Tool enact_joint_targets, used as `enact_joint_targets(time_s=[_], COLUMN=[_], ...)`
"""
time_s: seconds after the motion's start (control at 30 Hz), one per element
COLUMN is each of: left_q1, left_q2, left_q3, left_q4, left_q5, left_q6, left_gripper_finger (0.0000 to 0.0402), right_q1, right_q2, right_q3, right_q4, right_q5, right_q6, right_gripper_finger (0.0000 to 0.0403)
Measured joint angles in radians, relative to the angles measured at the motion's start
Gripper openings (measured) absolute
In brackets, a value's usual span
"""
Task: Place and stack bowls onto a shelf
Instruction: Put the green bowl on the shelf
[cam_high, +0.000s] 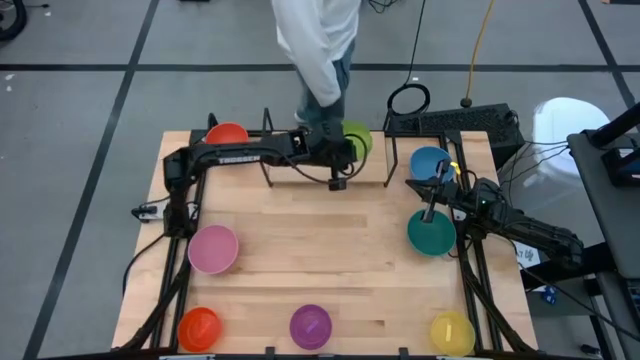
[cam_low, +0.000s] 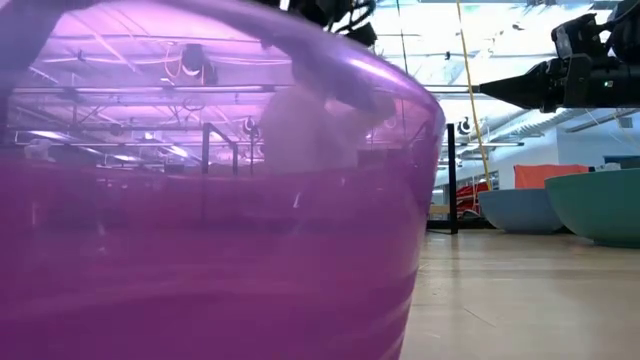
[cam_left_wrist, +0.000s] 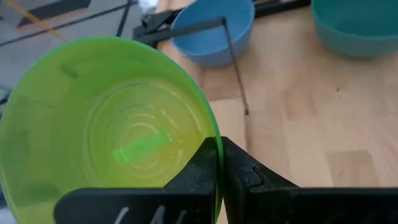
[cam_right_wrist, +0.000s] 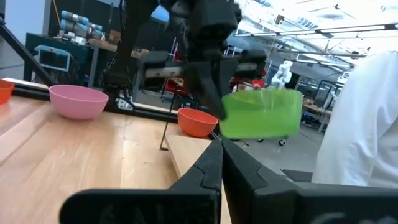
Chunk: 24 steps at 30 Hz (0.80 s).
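Observation:
My left gripper (cam_high: 340, 152) reaches from the table's left over the shelf (cam_high: 300, 172) at the far edge and is shut on the green bowl (cam_high: 357, 139). On the tabletop left of the shelf an orange-red bowl (cam_right_wrist: 198, 122) sits on its base. The green bowl (cam_right_wrist: 261, 112) hangs in the air above the shelf board. My right gripper (cam_high: 430, 210) is shut and raised between the blue bowl (cam_high: 429, 161) and the teal bowl (cam_high: 431, 234), touching nothing. The pink (cam_high: 213, 248), orange (cam_high: 198, 328), purple (cam_high: 310, 325) and yellow (cam_high: 452, 332) bowls stand on the tabletop. My left gripper (cam_left_wrist: 219, 163) pinches the green bowl's rim (cam_left_wrist: 210, 132), one finger inside the bowl and one outside. The fingers (cam_right_wrist: 214, 93) come down from above, slanting in from the table's left. The bowl is lifted clear of the shelf, opening upward, roughly level.
A person in a white top (cam_high: 318, 50) stands at the table's far edge, behind the shelf close to my left gripper. Thin black rod uprights (cam_high: 388, 160) stand at the shelf's corners. The purple bowl (cam_low: 200, 230) fills most of the low view. The table's middle is bare wood.

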Motion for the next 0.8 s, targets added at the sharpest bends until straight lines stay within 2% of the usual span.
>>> enact_joint_targets(time_s=[0.5, 0.8], left_q1=[0.013, 0.047], left_q2=[0.158, 0.181], left_q3=[0.000, 0.000], left_q4=[0.035, 0.078], left_q5=[0.057, 0.058], left_q6=[-0.029, -0.044], left_gripper_finger=[0.0005, 0.0005], right_q1=[0.000, 0.000], right_q2=[0.002, 0.002], right_q3=[0.000, 0.000], right_q4=[0.001, -0.005], right_q5=[-0.002, -0.002], right_q6=[0.000, 0.000], right_gripper_finger=[0.0000, 0.0000])
